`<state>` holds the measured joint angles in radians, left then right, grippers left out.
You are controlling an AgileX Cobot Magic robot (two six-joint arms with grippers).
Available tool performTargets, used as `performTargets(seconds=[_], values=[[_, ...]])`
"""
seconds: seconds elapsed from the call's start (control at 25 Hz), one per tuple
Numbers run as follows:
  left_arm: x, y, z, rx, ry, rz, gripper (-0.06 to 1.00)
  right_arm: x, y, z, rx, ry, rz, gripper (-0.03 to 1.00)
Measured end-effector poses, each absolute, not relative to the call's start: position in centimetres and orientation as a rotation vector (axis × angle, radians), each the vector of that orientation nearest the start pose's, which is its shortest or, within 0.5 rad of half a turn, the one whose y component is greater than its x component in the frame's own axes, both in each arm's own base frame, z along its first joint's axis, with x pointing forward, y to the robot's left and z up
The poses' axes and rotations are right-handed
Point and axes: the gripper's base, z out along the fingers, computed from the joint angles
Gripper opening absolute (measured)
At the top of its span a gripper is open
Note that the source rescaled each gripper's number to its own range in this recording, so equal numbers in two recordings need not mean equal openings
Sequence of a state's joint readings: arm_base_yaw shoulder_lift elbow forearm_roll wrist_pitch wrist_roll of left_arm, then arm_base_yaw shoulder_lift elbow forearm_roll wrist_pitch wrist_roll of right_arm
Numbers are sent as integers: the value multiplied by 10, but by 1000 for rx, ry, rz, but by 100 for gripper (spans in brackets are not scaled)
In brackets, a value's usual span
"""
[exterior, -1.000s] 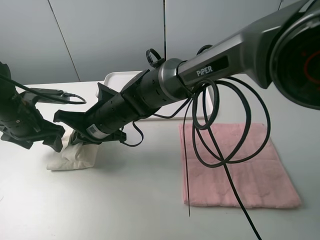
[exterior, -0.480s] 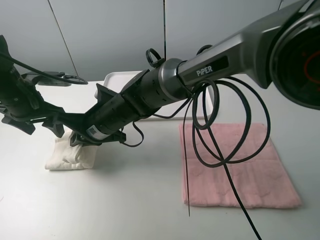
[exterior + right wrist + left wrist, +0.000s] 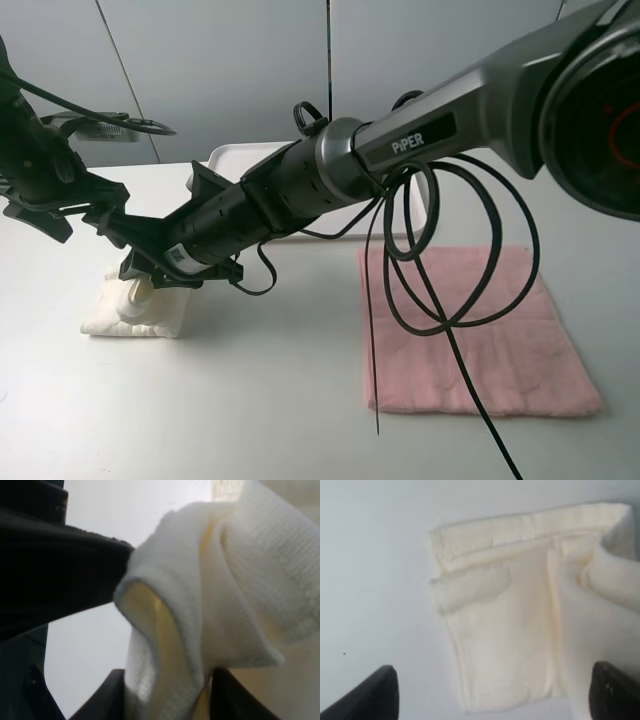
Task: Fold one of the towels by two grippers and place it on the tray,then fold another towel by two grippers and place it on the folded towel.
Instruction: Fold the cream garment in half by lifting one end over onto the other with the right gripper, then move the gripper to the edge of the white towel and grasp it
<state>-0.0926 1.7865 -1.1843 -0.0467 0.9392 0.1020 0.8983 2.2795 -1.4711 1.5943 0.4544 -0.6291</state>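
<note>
Pale worktop beneath a grey panelled wall

The worktop (image 3: 250,400) is a smooth, matt, off-white surface that fills the lower part of the exterior view and carries soft shadows. Behind it rises a plain grey wall (image 3: 220,70) of flat panels, divided by a thin dark slanted seam (image 3: 127,80) on the left. Another thin dark line runs nearly upright by the middle. In the left wrist view a tiny dark speck (image 3: 344,654) sits on the worktop.

Plain grey wall panels (image 3: 230,70) w/ thin dark seams (image 3: 120,60) behind white tabletop (image 3: 250,400).
</note>
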Motion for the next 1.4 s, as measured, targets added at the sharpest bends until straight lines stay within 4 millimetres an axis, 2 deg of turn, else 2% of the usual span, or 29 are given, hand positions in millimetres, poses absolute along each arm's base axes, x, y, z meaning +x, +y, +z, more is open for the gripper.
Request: performTargets(seconds=[0.28, 0.52, 0.72, 1.0, 1.2, 1.4], values=[[343, -36, 211, 265, 3002, -70, 98, 258, 408, 112, -169, 2634, 1385, 43], [348, -38, 221, 267, 2982, -99, 98, 257, 409, 114, -235, 2608, 1394, 64], [346, -39, 221, 284, 3003, -103, 98, 259, 402, 109, -365, 2635, 1306, 65], [346, -39, 221, 292, 3002, -105, 98, 282, 379, 102, -337, 2703, 1167, 67], [346, -39, 221, 292, 3005, -106, 98, 284, 380, 89, -326, 2732, 1150, 70], [345, -39, 221, 295, 3009, -106, 98, 289, 393, 77, -332, 2764, 1215, 70]])
